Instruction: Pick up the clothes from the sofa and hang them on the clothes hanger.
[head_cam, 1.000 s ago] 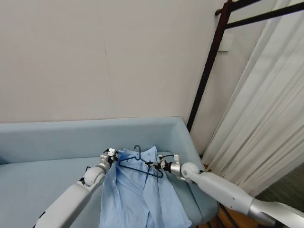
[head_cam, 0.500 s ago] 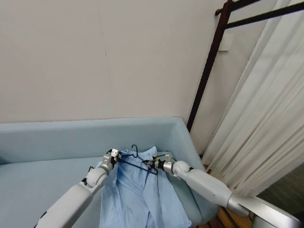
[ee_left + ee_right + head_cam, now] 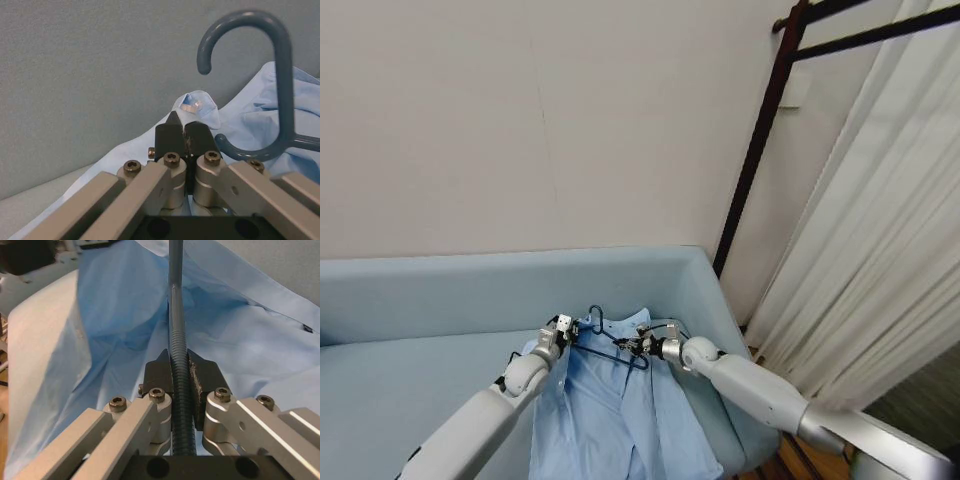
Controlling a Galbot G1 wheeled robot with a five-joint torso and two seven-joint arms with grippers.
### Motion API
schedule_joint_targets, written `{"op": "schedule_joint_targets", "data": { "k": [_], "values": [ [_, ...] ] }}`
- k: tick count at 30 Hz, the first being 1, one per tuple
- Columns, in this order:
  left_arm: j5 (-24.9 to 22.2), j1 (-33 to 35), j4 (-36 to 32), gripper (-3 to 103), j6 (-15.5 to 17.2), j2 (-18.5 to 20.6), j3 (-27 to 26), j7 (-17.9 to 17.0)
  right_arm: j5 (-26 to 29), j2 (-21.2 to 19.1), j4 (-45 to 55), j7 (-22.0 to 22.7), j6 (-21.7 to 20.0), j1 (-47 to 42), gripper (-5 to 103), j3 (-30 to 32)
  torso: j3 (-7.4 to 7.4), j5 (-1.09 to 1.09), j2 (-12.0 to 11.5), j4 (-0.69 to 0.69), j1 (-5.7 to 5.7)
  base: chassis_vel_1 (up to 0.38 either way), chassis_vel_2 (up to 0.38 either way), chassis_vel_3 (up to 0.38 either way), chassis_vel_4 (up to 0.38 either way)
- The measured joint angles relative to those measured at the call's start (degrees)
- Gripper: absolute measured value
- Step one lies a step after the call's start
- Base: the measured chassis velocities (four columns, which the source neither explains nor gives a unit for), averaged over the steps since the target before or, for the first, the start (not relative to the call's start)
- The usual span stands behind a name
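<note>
A light blue shirt (image 3: pixel 620 415) lies spread over the right end of the pale blue sofa (image 3: pixel 430 300). A dark blue hanger (image 3: pixel 612 346) sits in its collar, hook (image 3: pixel 592 314) pointing up toward the backrest. My left gripper (image 3: pixel 563 328) is at the collar's left side; in the left wrist view its fingers (image 3: pixel 184 131) are shut on a fold of shirt fabric (image 3: pixel 198 104), with the hanger hook (image 3: pixel 281 70) just beside it. My right gripper (image 3: pixel 638 346) is shut on the hanger's ribbed bar (image 3: pixel 178 371), with the shirt (image 3: pixel 115 315) draped beyond.
A dark brown clothes rack (image 3: pixel 761 135) rises behind the sofa's right armrest, its top bar running off to the upper right. White curtains (image 3: pixel 880 260) hang at the right. A plain wall stands behind the sofa; the seat to the left is bare.
Both grippers have shifted a little closer together, taking the hanger and collar along. The hook now sits farther left.
</note>
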Motion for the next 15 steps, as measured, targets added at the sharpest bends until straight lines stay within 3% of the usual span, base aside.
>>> {"op": "schedule_joint_targets", "data": {
  "k": [5, 8, 10, 14, 15],
  "values": [
    [-1.0, -0.1, -0.6, 0, 0.5, 0.0, 0.3, -0.7, -4.4, 1.7, -3.4, -0.2, 0.4, 0.2, 5, 0.0, 0.00, 0.00, 0.0, 0.00, 0.00, 0.000, 0.000, 0.000, 0.000],
    [-1.9, -0.3, -1.1, 0, 0.7, 0.2, 0.3, -1.1, -8.5, 2.7, -5.5, 1.4, 3.3, -0.2, 20, 0.1, 0.00, 0.01, 0.0, 0.00, 0.00, 0.000, 0.000, 0.000, 0.000],
    [-2.0, -0.3, -1.1, 0, 0.7, 0.2, 0.3, -1.2, -10.1, 2.7, -5.8, 1.8, 4.4, -0.2, 20, 0.1, 0.00, 0.00, 0.0, 0.00, 0.00, 0.000, 0.000, 0.000, 0.000],
    [-2.1, -0.5, -0.9, 0, 0.7, 0.0, 0.2, -1.1, -16.8, 1.8, -4.6, 4.9, 7.8, -1.0, 42, 0.0, 0.00, 0.00, 0.0, 0.00, 0.00, 0.000, 0.000, 0.000, 0.000],
    [-2.1, -0.5, -0.9, 0, 0.7, 0.0, 0.2, -1.1, -16.8, 1.8, -4.6, 4.9, 7.8, -1.0, 42, 0.0, 0.00, 0.00, 0.0, 0.00, 0.00, 0.000, 0.000, 0.000, 0.000]
  ]
}}
